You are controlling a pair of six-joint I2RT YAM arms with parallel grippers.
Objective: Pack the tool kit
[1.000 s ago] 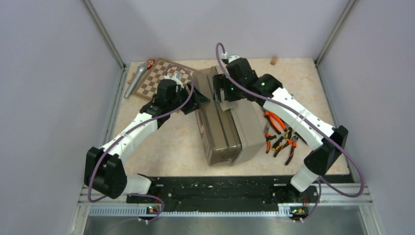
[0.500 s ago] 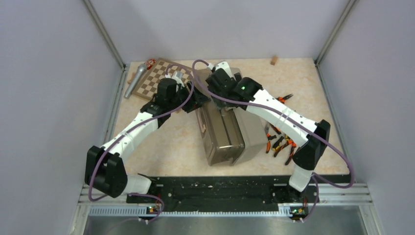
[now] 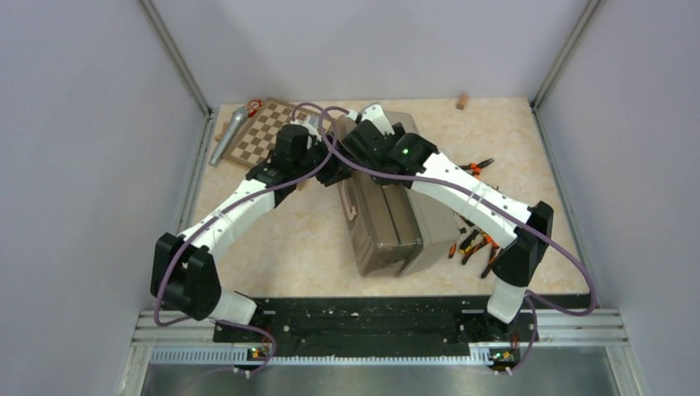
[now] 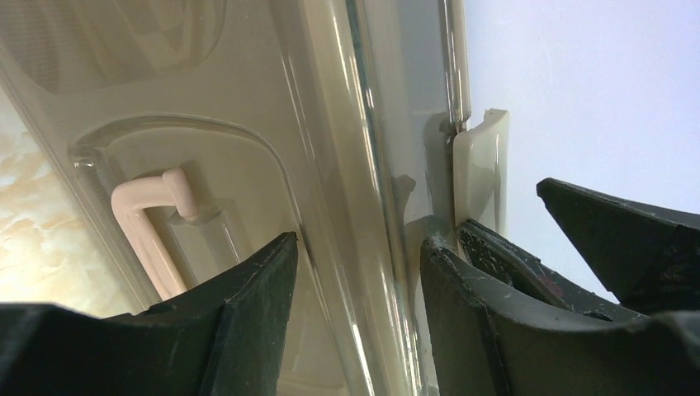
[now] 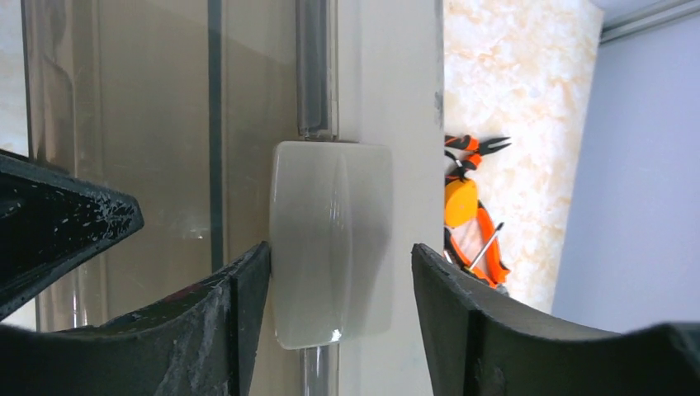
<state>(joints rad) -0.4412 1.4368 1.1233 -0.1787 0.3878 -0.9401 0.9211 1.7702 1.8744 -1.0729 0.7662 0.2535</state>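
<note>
Beige marbled table point(image 3: 281, 239) is sitting between pale grey walls in the overhead view. The translucent grey-brown toolbox point(image 3: 388, 219) is lying at frame centre, with its long side running from upper centre down toward lower centre. Both my arms are reaching in over its upper end, and the wrists are crowding close together there.

My left claw point(image 4: 357, 243) is hanging over the box with its jaws part open, straddling the clear raised rim of the lid. Bare lid is showing between the left-of-frame finger point(image 4: 248, 313) and that rim, so I am not clamping anything. The pale pink handle point(image 4: 148, 219) is lying in its recess at left of the left wrist view. The beige latch point(image 4: 480, 165) is standing right of centre, and a black finger of my other claw is poking in at far right.

My right claw point(image 5: 340, 247) is straddling that same latch, jaws part open. The left-of-frame finger point(image 5: 231, 330) is touching the latch's edge, and a narrow gap is showing at the other finger, so I am not gripping it.

Orange-handled pliers point(image 3: 477, 246) are lying on the table right of the box, partly under my right forearm, with another pair further up. An orange tape measure point(image 5: 461, 202) is sitting among them in the right wrist view.

The chessboard point(image 3: 266, 132) is lying at upper left, apart from the box, and the silver microphone point(image 3: 229, 136) is lying just beside its left edge. A small wooden block point(image 3: 462, 101) is sitting at the table's upper edge.
</note>
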